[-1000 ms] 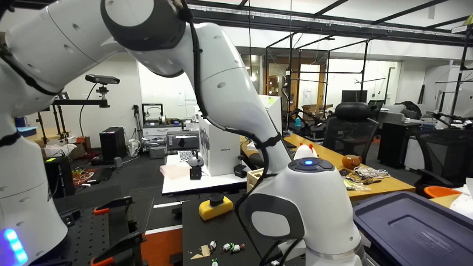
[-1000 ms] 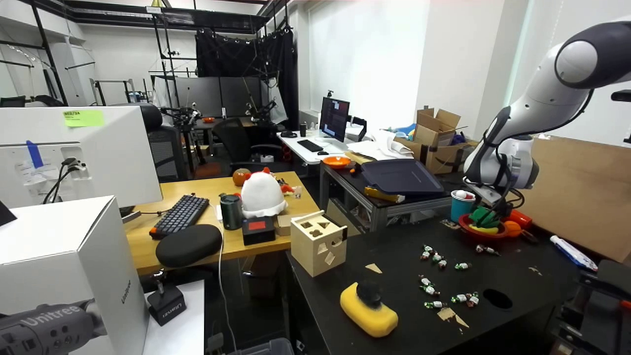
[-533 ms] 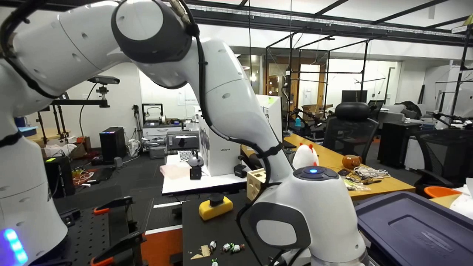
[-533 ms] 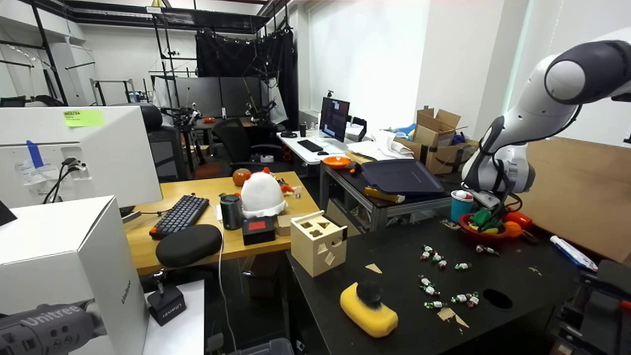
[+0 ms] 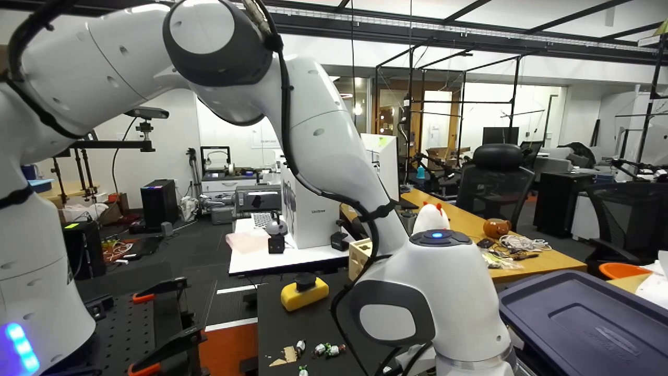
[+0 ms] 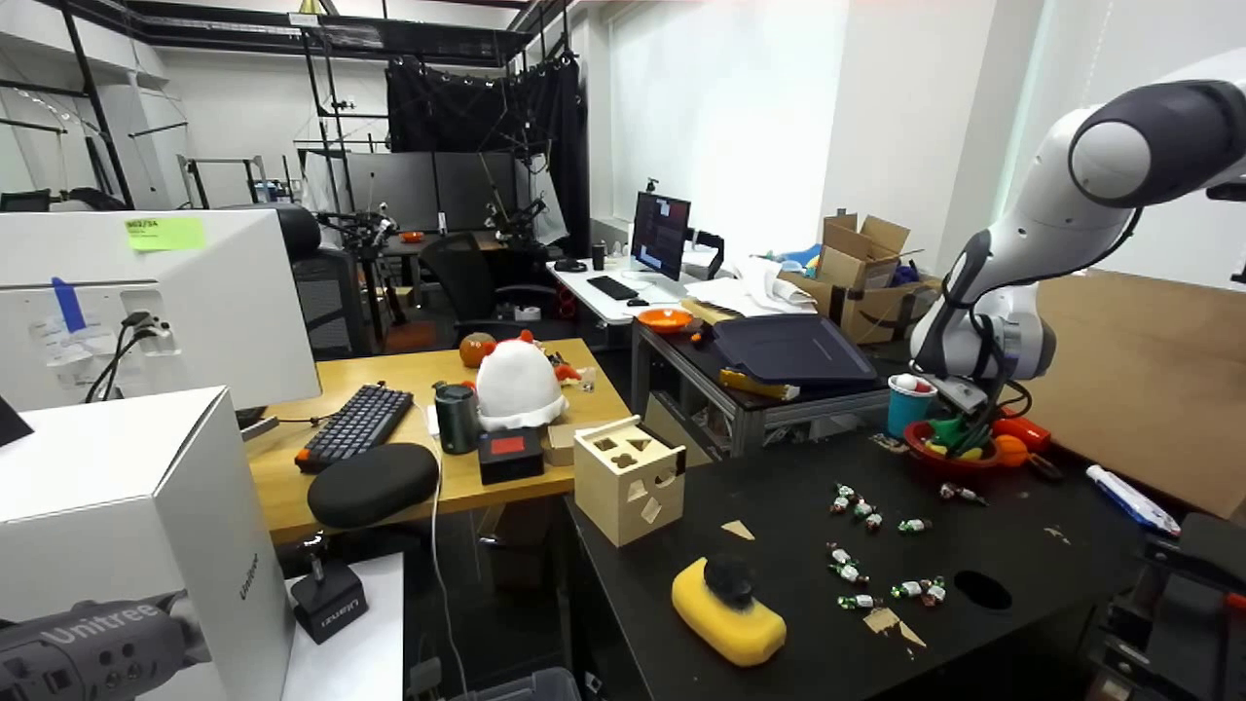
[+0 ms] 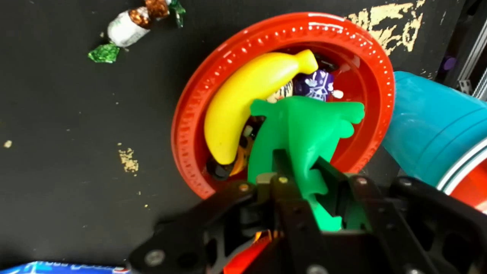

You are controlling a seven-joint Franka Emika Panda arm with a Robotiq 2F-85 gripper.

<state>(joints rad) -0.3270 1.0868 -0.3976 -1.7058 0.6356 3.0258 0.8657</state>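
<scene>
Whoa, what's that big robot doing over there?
The white robot arm is bent down over a red bowl on the black table. Its jaws are on either side of part of a green toy, but I can't tell whether they're squeezing it. A yellow toy banana lies in the bowl. A blue cup stands beside the bowl, and wrapped candies are scattered around the table.

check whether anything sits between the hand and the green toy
Nothing visible: in the wrist view, the green toy shows directly between the fingers of the hand, and the toy banana lies to one side.
</scene>
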